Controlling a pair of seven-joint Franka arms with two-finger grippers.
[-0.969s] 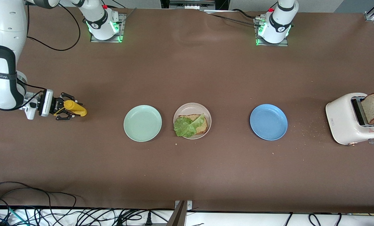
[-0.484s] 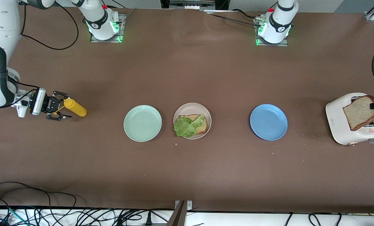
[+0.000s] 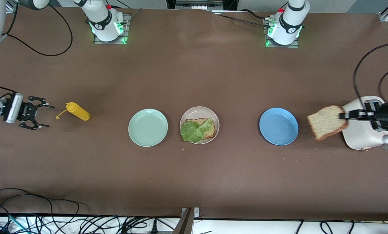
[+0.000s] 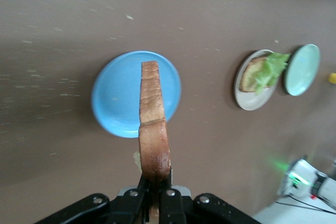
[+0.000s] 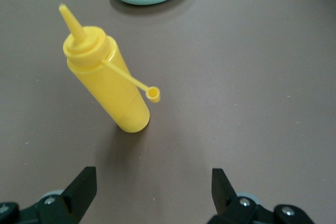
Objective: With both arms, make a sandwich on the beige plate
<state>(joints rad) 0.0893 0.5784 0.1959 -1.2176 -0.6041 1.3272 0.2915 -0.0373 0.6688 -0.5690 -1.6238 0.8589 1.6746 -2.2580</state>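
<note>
The beige plate [image 3: 198,108] lies mid-table with one bread slice [image 3: 209,129] and a green lettuce leaf [image 3: 191,130] on it. My left gripper [image 3: 344,115] is shut on the crust edge of a second bread slice [image 3: 325,122], held over the table between the toaster and the blue plate. In the left wrist view this slice [image 4: 152,114] stands edge-on in my left gripper [image 4: 156,179], with the beige plate [image 4: 252,100] farther off. My right gripper [image 3: 47,115] is open and holds nothing, a short gap from the yellow bottle toward the right arm's end.
A yellow squeeze bottle [image 3: 78,111] stands alone, cap hanging open [image 5: 113,87]. A mint green plate [image 3: 148,127] lies beside the beige one. A blue plate [image 3: 278,126] lies toward the left arm's end. The white toaster [image 3: 366,130] stands at that end. Crumbs lie near it.
My left gripper lifted the bread slice out of the toaster and carried it toward the blue plate. My right gripper opened, let go of the yellow bottle and backed away from it.
</note>
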